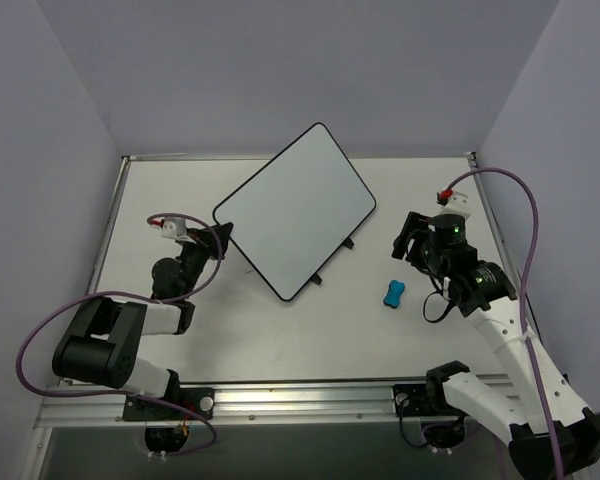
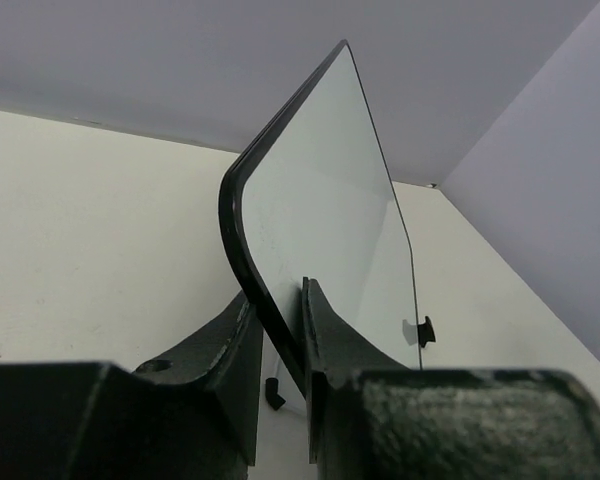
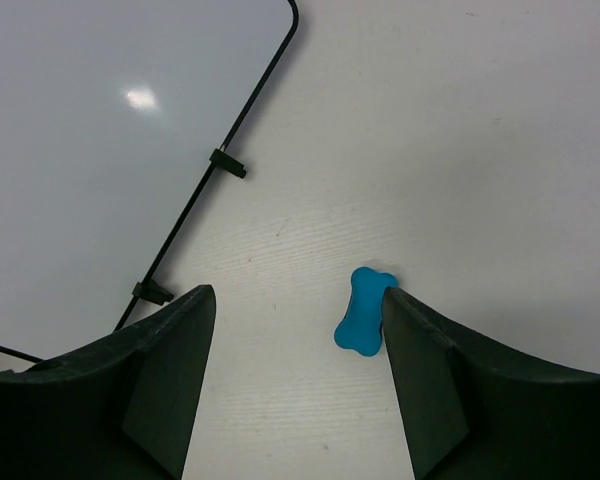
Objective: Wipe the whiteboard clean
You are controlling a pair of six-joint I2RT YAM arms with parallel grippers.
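Overhead first: the whiteboard (image 1: 295, 205) sits mid-table (image 1: 280, 345), turned diagonally, with its long axis running from near-left to far-right. Its far corner looks lifted, since it overlaps the back wall. The left gripper (image 1: 218, 238) is right at the board's left corner. The right gripper (image 1: 408, 240) hangs off the opposite side, apart from the board, and a little blue eraser (image 1: 393, 292) lies just in front of it.

Left wrist cam: the board's black frame runs right between the fingers (image 2: 330, 345) and rises steeply away from the camera. One pad looks like it's on the frame, and there's a sliver of daylight on the other side. Honestly I can't tell from this angle if it's really pinching or just straddling the edge.

Right wrist cam: the fingers are spread wide with nothing in them. The eraser is just beside the tip of the finger on the picture's right. The board's clip edge (image 3: 225, 163) is off to the left.

So the left arm is the one on the board, and the right arm is closer to the eraser. My guess is that it has to shift a bit sideways to centre the eraser before closing.
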